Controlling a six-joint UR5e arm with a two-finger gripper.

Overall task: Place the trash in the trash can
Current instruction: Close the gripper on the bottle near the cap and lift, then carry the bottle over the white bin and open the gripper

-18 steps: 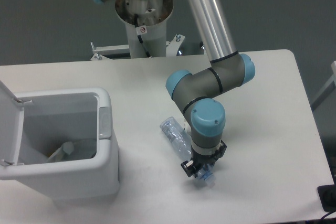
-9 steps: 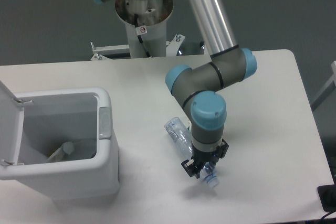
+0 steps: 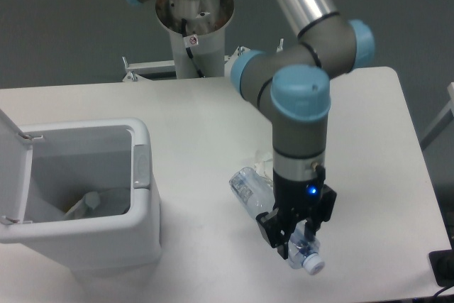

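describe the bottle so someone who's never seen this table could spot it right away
Start at the white bin on the left of the table, then look right to the arm's black claw near the front edge. The bottle is gripped there: crushed clear plastic, tilted, white cap pointing down and right. Nothing else here is see-through.

The grey arm with blue joint caps (image 3: 301,97) bends at the elbow; its wrist points down at a tilt, the black two-finger hand (image 3: 299,235) clamped shut.

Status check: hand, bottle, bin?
Hand shut on bottle near its cap end, bottle lifted clear of table. Trash can lid open, something already inside. Nothing between bottle and bin.
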